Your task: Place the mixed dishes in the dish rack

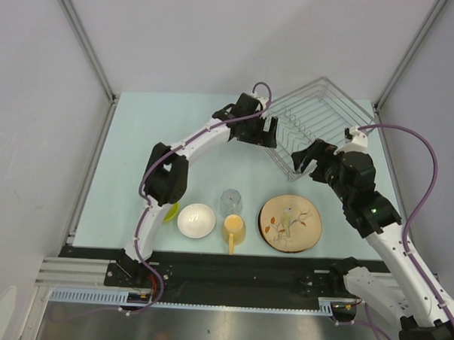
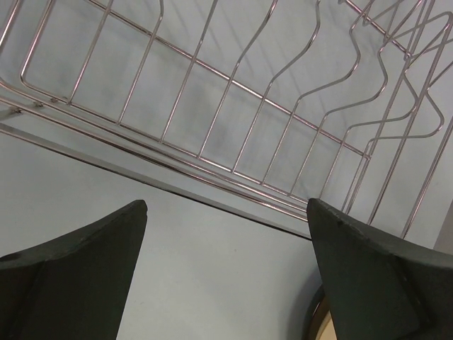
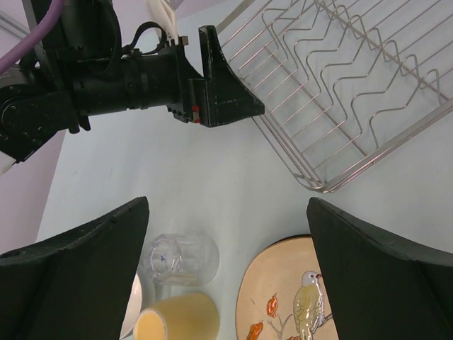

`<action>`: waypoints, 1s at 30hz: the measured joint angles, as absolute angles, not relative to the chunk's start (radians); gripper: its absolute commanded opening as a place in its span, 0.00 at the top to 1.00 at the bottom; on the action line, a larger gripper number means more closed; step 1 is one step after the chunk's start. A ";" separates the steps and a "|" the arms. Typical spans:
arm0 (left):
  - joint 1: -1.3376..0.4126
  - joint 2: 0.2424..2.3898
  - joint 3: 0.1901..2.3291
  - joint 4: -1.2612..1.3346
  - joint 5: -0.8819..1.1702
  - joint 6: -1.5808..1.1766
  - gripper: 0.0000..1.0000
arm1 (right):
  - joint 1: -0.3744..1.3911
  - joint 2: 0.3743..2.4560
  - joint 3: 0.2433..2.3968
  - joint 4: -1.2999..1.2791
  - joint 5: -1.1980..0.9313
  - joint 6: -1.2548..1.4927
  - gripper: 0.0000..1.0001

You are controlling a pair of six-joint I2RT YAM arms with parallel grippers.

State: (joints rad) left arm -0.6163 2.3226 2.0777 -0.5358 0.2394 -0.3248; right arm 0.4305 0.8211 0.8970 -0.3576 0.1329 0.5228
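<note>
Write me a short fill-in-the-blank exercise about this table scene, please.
The dish rack holds ___ dishes.
The left gripper and the right gripper are both ___.
The plate shows a painted ___.
Between the white bowl and the plate stand a clear glass and a yellow ___.
Missing words: no, open, bird, mug.

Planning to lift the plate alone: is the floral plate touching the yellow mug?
Apart. The top external view shows a plain gap between the yellow mug and the floral plate; the right wrist view agrees.
</note>
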 measured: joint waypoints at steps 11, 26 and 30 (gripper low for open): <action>-0.599 2.338 2.133 -0.568 0.162 -0.316 0.34 | 0.430 0.822 0.897 -0.361 0.134 0.523 0.00; -0.377 2.338 2.140 -0.545 0.149 -0.318 0.32 | 0.430 0.822 0.904 -0.368 0.134 0.523 0.00; -0.365 2.338 2.140 -0.543 0.129 -0.302 0.33 | 0.430 0.822 0.913 -0.369 0.135 0.523 0.00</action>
